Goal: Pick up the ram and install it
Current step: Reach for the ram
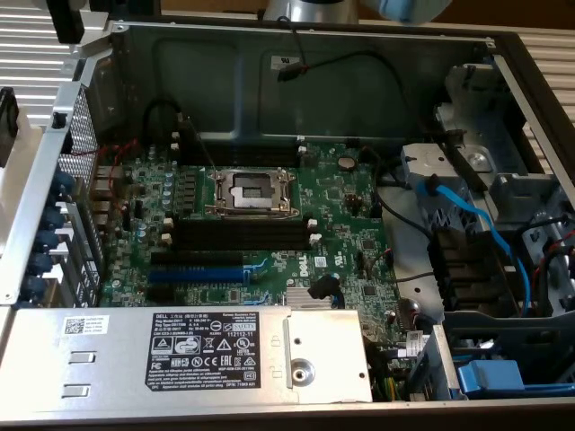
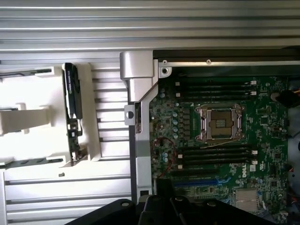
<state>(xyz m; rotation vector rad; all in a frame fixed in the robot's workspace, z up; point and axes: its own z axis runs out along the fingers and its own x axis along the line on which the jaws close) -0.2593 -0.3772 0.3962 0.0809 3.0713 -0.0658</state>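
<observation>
The ram (image 2: 72, 112) is a long, thin dark stick standing on edge in a white holder (image 2: 89, 115) on the ribbed metal surface, outside the open computer case. My gripper (image 2: 161, 207) shows as dark parts at the edge of the wrist view, shut with nothing in it, high above the case's corner and well apart from the ram. Inside the case lies the green motherboard (image 1: 341, 193). Its empty black memory slots (image 1: 238, 235) (image 2: 213, 154) sit beside the CPU socket (image 1: 252, 190) (image 2: 220, 123).
A blue slot (image 1: 193, 274) lies just past the black ones. The grey power supply (image 1: 180, 355) with its label covers the case's near side. Blue and black cables (image 1: 467, 220) and drive bays fill the exterior view's right. The metal case wall (image 2: 138, 117) stands between ram holder and motherboard.
</observation>
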